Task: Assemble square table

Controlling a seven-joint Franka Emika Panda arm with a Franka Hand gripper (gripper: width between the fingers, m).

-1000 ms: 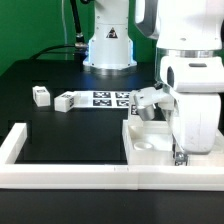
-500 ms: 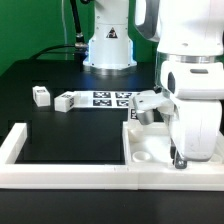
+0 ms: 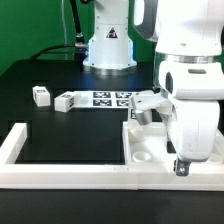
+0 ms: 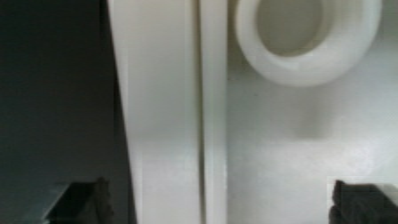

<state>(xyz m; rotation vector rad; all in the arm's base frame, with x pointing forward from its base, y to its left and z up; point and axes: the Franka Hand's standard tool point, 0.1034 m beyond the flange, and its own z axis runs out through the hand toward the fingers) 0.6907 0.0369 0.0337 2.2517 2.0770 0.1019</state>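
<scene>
The square table's white top (image 3: 148, 143) lies flat at the exterior view's right, pressed against the long white bar frame. My gripper (image 3: 181, 166) hangs straight down over the top's near right part. In the wrist view the dark fingertips (image 4: 80, 202) stand wide apart on either side of the top's raised rim (image 4: 201, 120), with nothing held between them. The gripper (image 4: 222, 205) is open. A round corner socket (image 4: 302, 40) lies just beyond the rim. Two small tagged leg blocks (image 3: 40, 96) (image 3: 65, 101) lie far to the left, and a third (image 3: 150, 101) rests at the top's far edge.
The white bar frame (image 3: 70, 176) runs along the front and turns back at the exterior view's left (image 3: 14, 146). The marker board (image 3: 108, 98) lies flat in front of the robot's base (image 3: 108, 50). The table surface is black.
The jaws have gone from shut to wide open. The arm has shifted only slightly, and the table top's near side has come down against the front bar.
</scene>
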